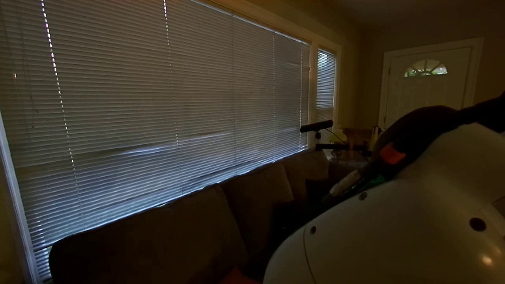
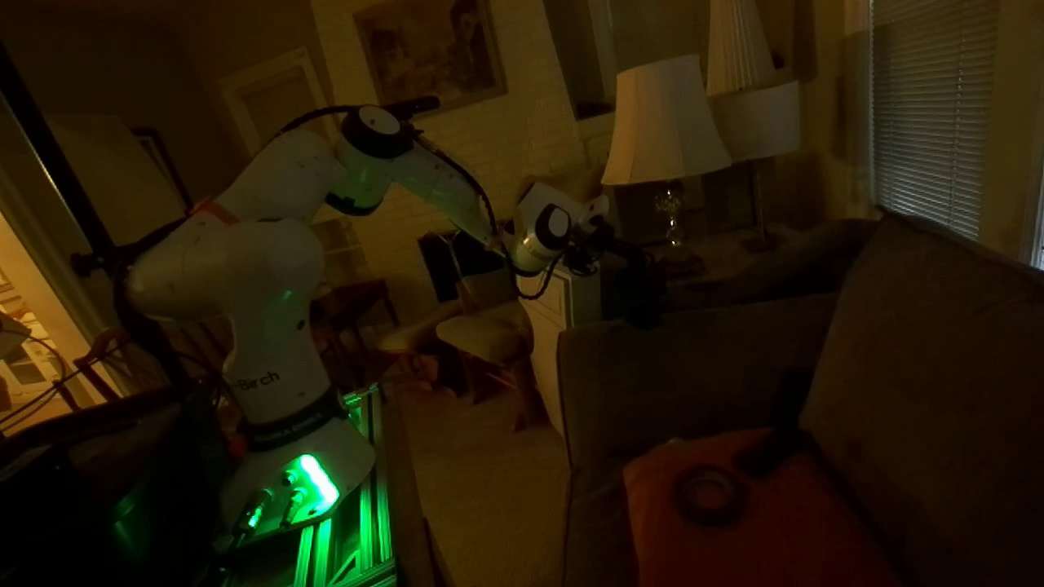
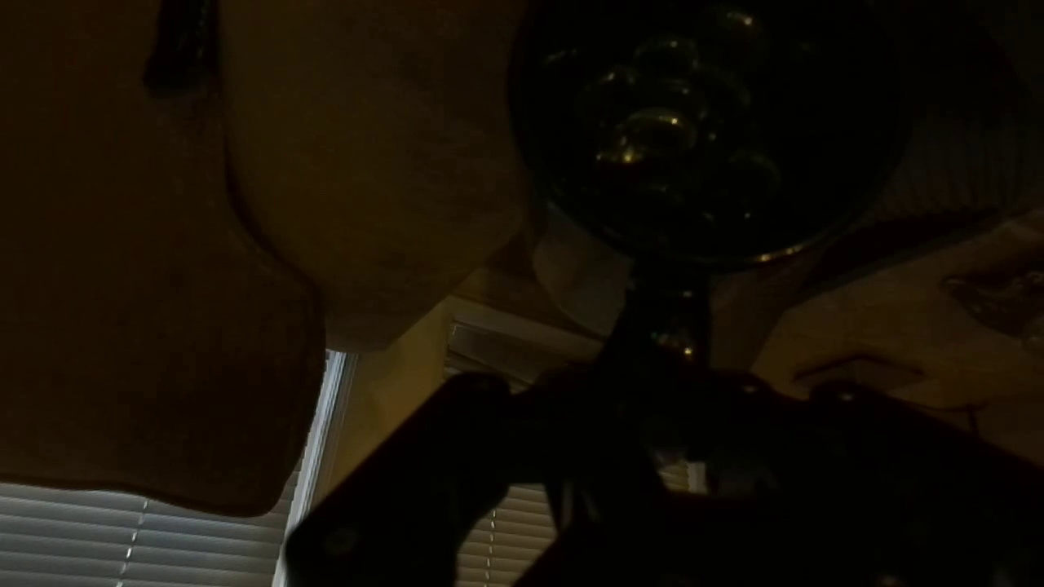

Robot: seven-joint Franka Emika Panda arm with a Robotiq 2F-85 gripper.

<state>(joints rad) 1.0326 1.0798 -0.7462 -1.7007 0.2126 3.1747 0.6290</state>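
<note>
Gripper [image 3: 662, 363] is closest to the wrist camera, all in shadow; fingers look clenched on the stem [image 3: 670, 314] of a dark round thing [image 3: 705, 163], exact contact too dim to confirm. Thing sits straight out past the fingertips: stem runs in line with the gripper, broad shiny head at the far end. Can't tell what it is. Only one arm [image 2: 277, 253], reaching in from the left in an exterior view; there the thing seems to show as a dark shape right of and below the arm's end, seen against the sofa [image 2: 693, 383] armrest; touching or apart, can't tell. Lamp [image 2: 665, 122] stands farther back, beyond the gripper. Nearer and right, on the sofa seat: orange cushion [image 2: 693, 558] with black ring [image 2: 711, 518] on it, dark oblong [image 2: 771, 450] just beside the ring. Blinds [image 1: 158, 110] rise behind the sofa back in an exterior view.
</note>
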